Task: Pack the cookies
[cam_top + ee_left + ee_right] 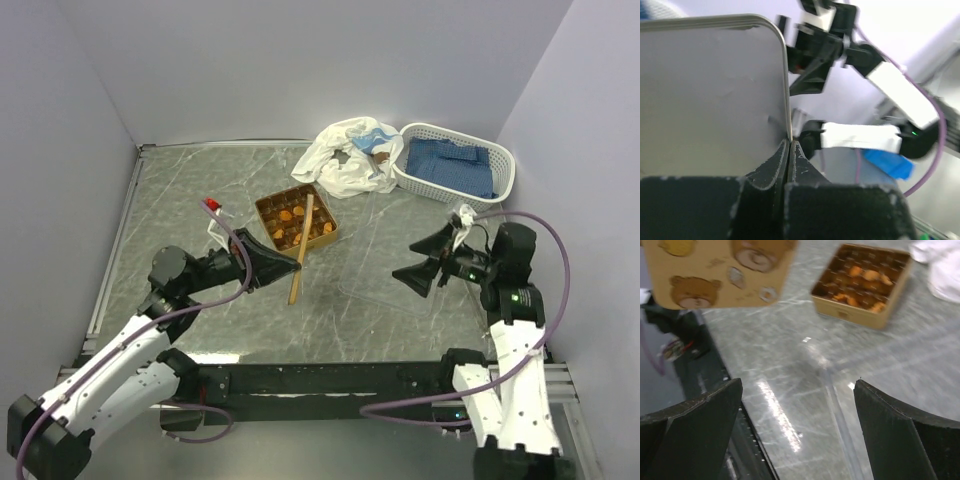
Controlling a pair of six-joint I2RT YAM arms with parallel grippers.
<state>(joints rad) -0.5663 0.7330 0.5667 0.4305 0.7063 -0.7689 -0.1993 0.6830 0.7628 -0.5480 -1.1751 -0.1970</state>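
Several small orange-brown cookies (290,222) (866,276) lie in the open square golden tin (331,231) (860,311) at the table's middle. My left gripper (292,265) (790,142) is shut on the edge of the tin's flat lid (301,250) (710,95). The lid hangs upright, edge-on from above, at the tin's near right side. Its bear-printed face (715,270) shows in the right wrist view, its plain grey underside in the left wrist view. My right gripper (404,260) (798,384) stands open and empty over the table, right of the tin.
A clear plastic sheet (385,250) (840,415) lies flat under the right gripper. A crumpled white bag (345,155) sits behind the tin. A white basket (505,175) holding blue cloth stands at the back right. Walls close in the left, back and right.
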